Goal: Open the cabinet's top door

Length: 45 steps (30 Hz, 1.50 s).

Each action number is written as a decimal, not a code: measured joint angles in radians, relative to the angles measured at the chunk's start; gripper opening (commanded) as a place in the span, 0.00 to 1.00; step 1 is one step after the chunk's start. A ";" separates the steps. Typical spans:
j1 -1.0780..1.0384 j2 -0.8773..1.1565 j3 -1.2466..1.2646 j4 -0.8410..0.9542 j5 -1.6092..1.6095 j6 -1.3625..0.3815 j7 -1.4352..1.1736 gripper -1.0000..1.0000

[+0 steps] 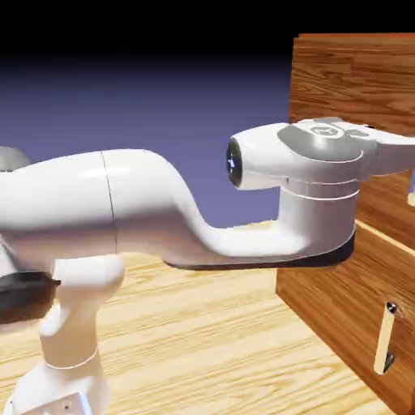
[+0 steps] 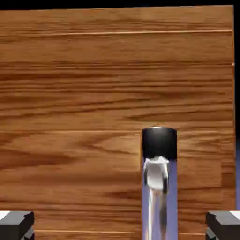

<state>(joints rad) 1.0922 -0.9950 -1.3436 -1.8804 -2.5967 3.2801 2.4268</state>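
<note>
Arm point(image 1: 162, 211) reaches level toward the cabinet point(image 1: 340, 73), tool point(image 2: 120, 225) spread open before the top door point(image 2: 93, 93).

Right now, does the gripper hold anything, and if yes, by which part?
Nothing is held. In the hand view the gripper is open, with its fingertips far apart. The silver handle of the top door shows between them, not gripped.

Backdrop point(image 1: 162, 121): plain blue-violet, darkening to black along the top edge of the exterior view; no walls, windows or lamps visible; a narrow strip of the same blue-violet at the hand view's right edge; table point(image 1: 203, 340): pale yellow-tan wood with long grain lines, running from the lower left toward the right; light: even and soft, without sharp shadows.
</note>
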 measured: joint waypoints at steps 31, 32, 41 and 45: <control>-0.610 -0.055 0.443 -0.579 0.130 -0.447 0.084 0.00; -0.646 -0.063 0.472 -0.608 0.150 -0.462 0.082 0.00; -0.970 -0.197 0.768 -0.861 0.418 -0.583 0.015 0.00; -1.085 -0.290 0.907 -0.959 0.590 -0.631 -0.050 0.00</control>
<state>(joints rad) 0.0075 -1.2852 -0.4363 -2.8391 -2.0068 2.6493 2.3770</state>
